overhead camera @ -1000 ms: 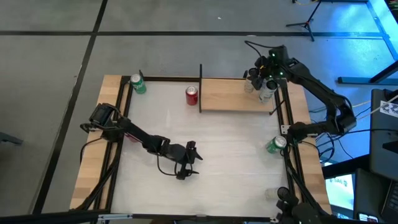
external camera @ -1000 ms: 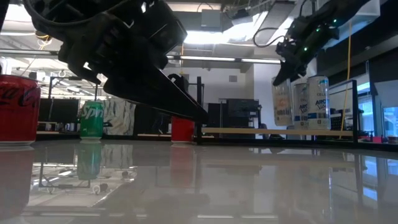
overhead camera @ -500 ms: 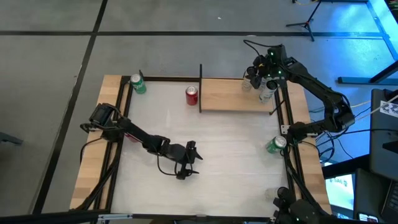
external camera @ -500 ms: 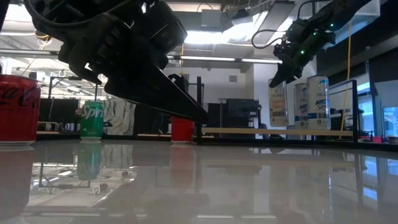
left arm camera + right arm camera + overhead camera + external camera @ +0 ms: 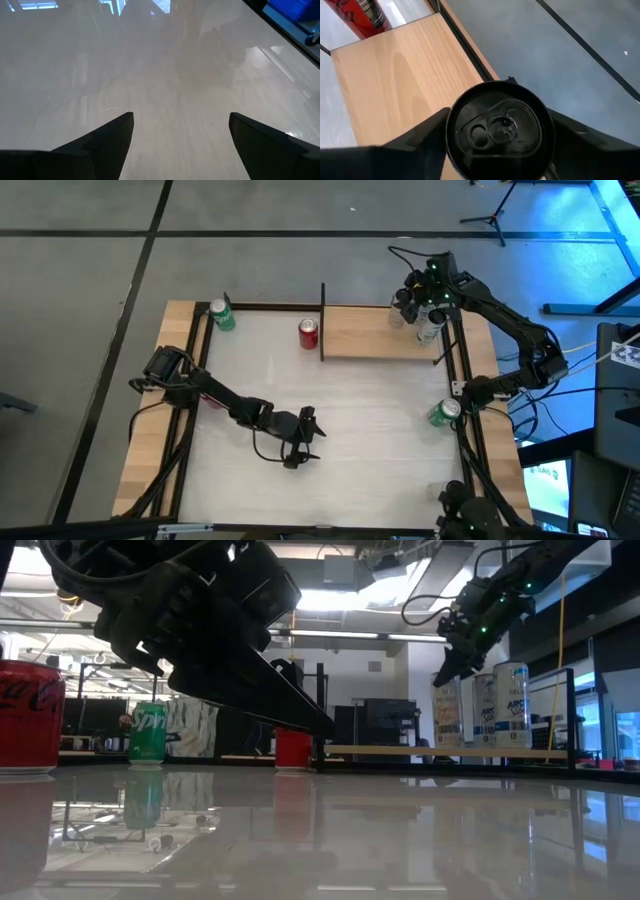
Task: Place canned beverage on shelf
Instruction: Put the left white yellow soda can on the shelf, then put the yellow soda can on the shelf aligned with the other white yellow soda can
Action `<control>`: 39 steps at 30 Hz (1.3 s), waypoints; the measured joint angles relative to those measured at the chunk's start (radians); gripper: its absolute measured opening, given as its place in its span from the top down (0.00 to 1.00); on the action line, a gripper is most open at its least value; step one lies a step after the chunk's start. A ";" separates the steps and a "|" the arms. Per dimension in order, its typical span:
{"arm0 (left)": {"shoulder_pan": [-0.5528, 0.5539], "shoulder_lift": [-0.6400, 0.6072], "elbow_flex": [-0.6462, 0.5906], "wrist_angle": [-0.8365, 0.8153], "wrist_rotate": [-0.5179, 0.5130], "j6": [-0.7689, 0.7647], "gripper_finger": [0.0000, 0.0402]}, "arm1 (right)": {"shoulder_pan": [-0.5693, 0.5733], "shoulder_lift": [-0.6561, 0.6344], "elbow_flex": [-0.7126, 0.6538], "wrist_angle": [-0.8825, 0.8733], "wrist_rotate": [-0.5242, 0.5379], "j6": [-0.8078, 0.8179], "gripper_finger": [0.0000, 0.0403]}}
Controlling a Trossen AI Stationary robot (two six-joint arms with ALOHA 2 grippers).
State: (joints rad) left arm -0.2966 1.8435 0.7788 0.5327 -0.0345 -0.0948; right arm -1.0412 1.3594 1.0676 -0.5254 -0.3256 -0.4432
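The shelf [image 5: 370,340], a pale wooden board with black uprights, lies at the table's far right. My right gripper [image 5: 412,298] is over the board's far right corner, opening around a white can with a black top [image 5: 497,130]. That can is the leftmost of the white cans in the low view [image 5: 449,712]. Two more white cans [image 5: 510,705] stand on the board beside it. My left gripper [image 5: 315,442] is open and empty just above the table's middle, also seen in its wrist view [image 5: 181,125]. My right gripper is letting go of the white can at its upper side wall, just below the black top rim [image 5: 451,125], one finger on each side. The fingers come from above, slanting down. The can stands upright with its base at the board [image 5: 449,744].
A green can [image 5: 221,315] stands at the far left and a red can [image 5: 308,332] just left of the shelf. Another red can [image 5: 30,715] stands near the left arm. A green can [image 5: 443,412] sits at the right edge. The table's middle and near part are bare.
My right gripper has carried the white can a little toward the table's left along the shelf and lowered it toward the board. The wrist has moved only a little meanwhile.
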 joint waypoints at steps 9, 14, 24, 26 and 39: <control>0.000 0.000 0.000 0.000 0.000 0.000 0.21 | 0.000 -0.017 0.000 0.002 0.089 -0.002 0.04; 0.000 0.000 0.000 0.000 0.000 0.000 0.21 | 0.001 -0.083 0.000 0.009 0.099 -0.002 0.09; 0.000 0.000 0.000 0.000 0.000 -0.001 0.21 | 0.004 -0.212 0.000 -0.003 -0.029 0.113 0.11; 0.000 0.000 0.000 0.000 0.000 -0.010 0.21 | 0.036 -0.238 0.000 -0.016 -0.073 0.144 0.11; -0.024 0.000 0.000 0.018 -0.007 -0.062 0.21 | 0.561 -0.404 0.000 -0.186 0.067 0.339 0.11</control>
State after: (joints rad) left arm -0.3202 1.8439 0.7792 0.5505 -0.0418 -0.1564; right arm -0.4803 0.9551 1.0672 -0.7111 -0.2583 -0.1046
